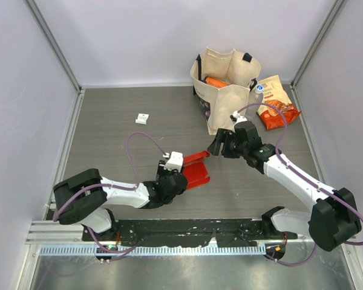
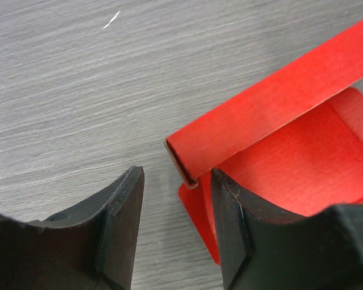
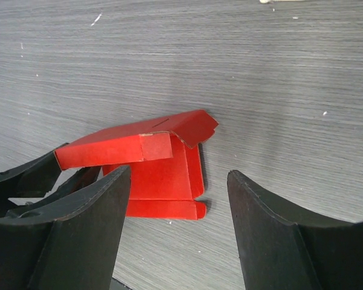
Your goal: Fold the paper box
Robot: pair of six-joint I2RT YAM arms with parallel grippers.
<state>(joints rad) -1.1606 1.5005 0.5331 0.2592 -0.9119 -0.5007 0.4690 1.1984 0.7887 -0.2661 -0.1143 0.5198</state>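
Note:
The paper box (image 1: 196, 170) is bright red card, partly folded, lying on the grey table at the middle. One long wall (image 2: 272, 109) stands up and a flap (image 3: 190, 125) is bent over its end. My left gripper (image 1: 180, 179) is at the box's far-left corner. It is open (image 2: 176, 181); the end of the raised wall sits between the jaws, close to the right finger (image 2: 230, 211). My right gripper (image 1: 216, 147) hovers just beyond the box's far-right end. It is open and empty (image 3: 178, 175), with the box (image 3: 163, 175) ahead of it.
A beige cloth tote bag (image 1: 227, 90) stands at the back, with an orange item (image 1: 216, 82) inside. An orange-red snack bag (image 1: 277, 104) lies to its right. A small white piece (image 1: 143, 118) lies at the back left. Walls enclose three sides.

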